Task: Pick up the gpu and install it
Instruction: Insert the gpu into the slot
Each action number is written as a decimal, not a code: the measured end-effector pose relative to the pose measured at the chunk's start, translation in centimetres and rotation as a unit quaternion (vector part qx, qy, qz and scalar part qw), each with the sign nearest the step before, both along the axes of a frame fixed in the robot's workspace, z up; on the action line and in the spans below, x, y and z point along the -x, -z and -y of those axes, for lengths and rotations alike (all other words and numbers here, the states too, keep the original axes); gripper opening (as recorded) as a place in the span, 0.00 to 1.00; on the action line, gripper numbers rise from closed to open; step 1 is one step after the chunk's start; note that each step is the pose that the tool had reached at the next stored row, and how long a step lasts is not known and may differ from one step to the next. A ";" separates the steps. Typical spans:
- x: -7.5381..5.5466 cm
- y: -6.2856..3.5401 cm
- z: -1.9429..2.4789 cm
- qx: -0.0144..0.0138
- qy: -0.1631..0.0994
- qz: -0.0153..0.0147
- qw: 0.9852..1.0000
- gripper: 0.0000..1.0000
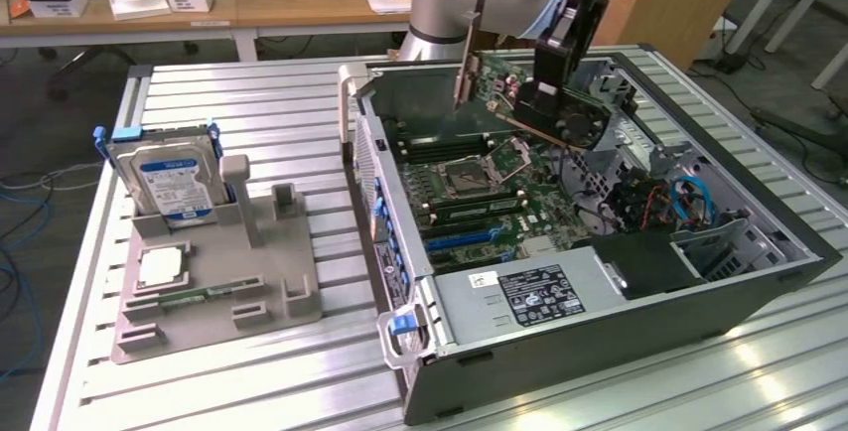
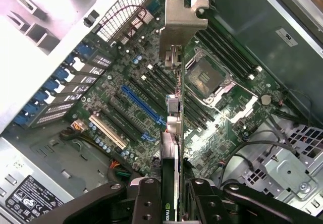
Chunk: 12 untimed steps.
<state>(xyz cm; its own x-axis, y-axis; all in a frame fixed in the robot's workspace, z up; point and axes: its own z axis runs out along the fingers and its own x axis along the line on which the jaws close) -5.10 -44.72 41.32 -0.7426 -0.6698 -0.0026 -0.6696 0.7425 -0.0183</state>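
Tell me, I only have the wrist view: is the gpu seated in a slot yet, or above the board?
Observer: Not seated. In the exterior view the gripper holds the gpu in the air over the open case, and the card is tilted.
Operator: Is anything on the table beside the case?
Observer: Yes. A gray tray lies at the exterior view's left of the case, with a hard drive standing upright in it.
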 end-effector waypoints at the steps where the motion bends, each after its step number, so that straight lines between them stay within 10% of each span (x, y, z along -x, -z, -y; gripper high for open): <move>1: 0.0 0.00 0.02 0.000 -0.002 0.000 1.000 0.26; 12: 0.0 0.02 0.18 0.000 -0.026 0.000 1.000 0.26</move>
